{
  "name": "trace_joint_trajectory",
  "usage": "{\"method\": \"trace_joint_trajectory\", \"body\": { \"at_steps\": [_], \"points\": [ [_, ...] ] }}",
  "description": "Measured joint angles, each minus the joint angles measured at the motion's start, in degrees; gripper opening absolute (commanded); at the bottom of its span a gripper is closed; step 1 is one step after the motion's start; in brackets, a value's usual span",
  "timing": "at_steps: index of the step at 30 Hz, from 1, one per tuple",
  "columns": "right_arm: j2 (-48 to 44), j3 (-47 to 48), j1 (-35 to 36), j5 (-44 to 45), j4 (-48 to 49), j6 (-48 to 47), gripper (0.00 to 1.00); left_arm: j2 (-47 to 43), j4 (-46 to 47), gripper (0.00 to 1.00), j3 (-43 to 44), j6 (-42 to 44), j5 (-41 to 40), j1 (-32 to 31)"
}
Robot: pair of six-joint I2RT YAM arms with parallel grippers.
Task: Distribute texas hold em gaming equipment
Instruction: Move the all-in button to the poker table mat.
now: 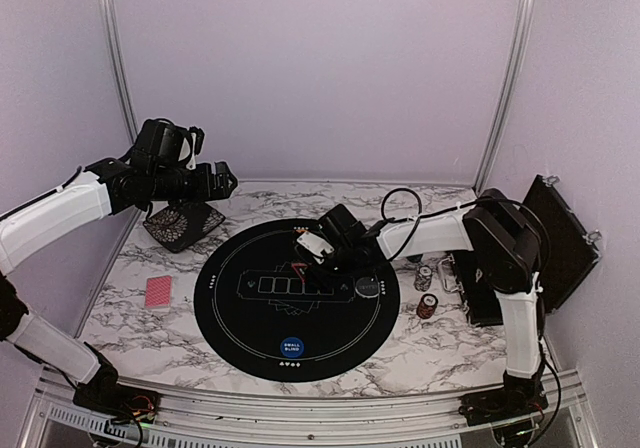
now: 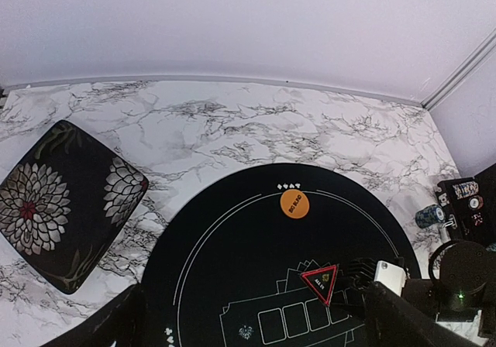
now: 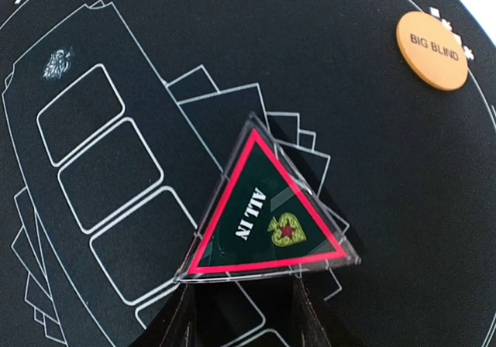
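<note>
Centrally on the worktop [image 1: 420,340], a round mat [image 1: 240,318] is laid. The left pincer [image 1: 229,180] is held wide over the far-left corner. At mat centre, the triangular marker [image 3: 263,215] is seen at the tips of the right pincer [image 3: 242,316]; whether it is gripped cannot be told.

Pale lilac walls [image 1: 320,68] close in the back and both sides, softly and evenly lit. Two silvery metal posts [image 1: 119,68] run up the rear corners. The table [image 1: 120,328] has a white marble-patterned top with grey veins, edged in front by a metal rail [image 1: 300,414].
</note>
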Motion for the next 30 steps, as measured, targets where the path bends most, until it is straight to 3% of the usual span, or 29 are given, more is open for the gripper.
{"method": "trace_joint_trajectory", "body": {
  "at_steps": [11,23,30],
  "points": [
    [5.6,7.6,0.4,-0.8,1.1,-3.8,0.39,0.0,0.0,0.99,0.0,0.1,0.0,0.0],
    [17.8,27.3,3.2,0.2,-2.2,-4.9,0.4,0.0,0.0,0.99,0.0,0.2,-0.2,0.0],
    [21.7,34.1,5.1,0.2,-4.2,-4.2,0.4,-0.3,0.0,0.99,0.0,0.2,-0.7,0.0]
  ]
}}
